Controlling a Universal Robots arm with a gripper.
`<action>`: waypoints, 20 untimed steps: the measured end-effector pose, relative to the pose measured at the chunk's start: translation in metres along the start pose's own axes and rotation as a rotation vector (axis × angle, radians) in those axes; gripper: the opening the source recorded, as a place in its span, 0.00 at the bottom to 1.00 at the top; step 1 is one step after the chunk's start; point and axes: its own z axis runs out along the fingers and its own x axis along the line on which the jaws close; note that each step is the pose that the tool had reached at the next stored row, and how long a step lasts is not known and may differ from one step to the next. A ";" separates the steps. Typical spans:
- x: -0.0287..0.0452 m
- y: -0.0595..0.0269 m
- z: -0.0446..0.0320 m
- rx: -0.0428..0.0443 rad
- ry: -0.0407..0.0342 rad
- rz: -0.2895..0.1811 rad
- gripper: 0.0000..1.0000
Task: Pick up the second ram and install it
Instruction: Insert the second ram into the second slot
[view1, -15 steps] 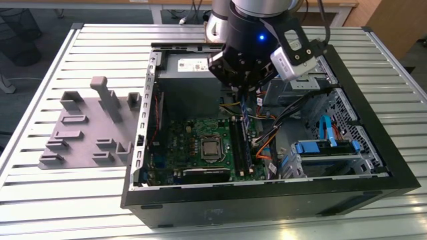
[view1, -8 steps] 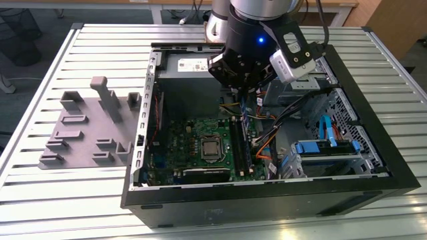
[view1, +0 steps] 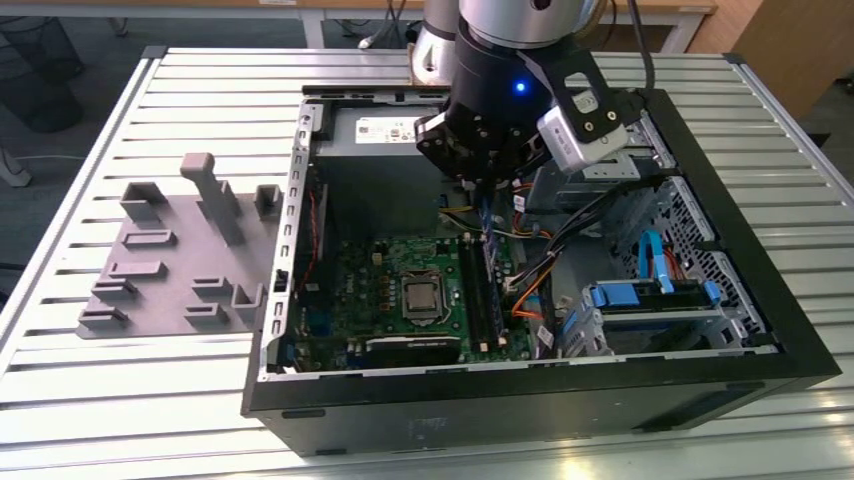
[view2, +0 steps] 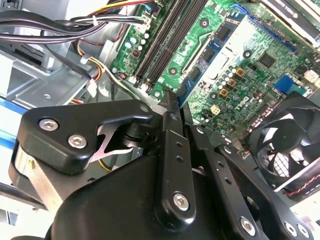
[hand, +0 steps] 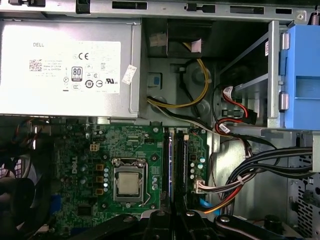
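Slatted metal table (view1: 160, 400) carries an open computer case (view1: 534, 410) lying on its side, seen from above in the exterior view. On the exterior view's left of the case, just beside it, stands a grey plastic fixture (view1: 174, 260) with upright posts.

Inside the case, the arm's gripper (view1: 487, 185) hangs over the far end of the green motherboard (view1: 387, 270), above the long black memory slots (view1: 483, 290) that run near to far on the exterior view's right of the processor (view1: 422, 295). A blue drive bracket (view1: 641, 295) sits further to the exterior view's right.

In the second wrist view the gripper (view2: 172, 97) has its fingers (view2: 170, 115) drawn close together, with barely a slit between them, their tips aimed at the end of the memory slots (view2: 165, 45). In the exterior view a thin, dark, bluish strip, apparently the second ram (view1: 490, 225), hangs edge-on from those fingers, just above the slots and not seated.

In the first wrist view the gripper (hand: 174, 216) lines up with the memory slots (hand: 176, 160), with the silver power supply (hand: 70, 65) beyond the motherboard (hand: 130, 145).
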 end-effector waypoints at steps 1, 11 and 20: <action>0.0000 0.0000 0.0006 0.0000 0.0000 0.000 0.14; 0.0001 -0.0001 0.0051 0.0002 0.0001 0.000 0.14; 0.0001 -0.0001 0.0068 0.0000 0.0000 0.000 0.14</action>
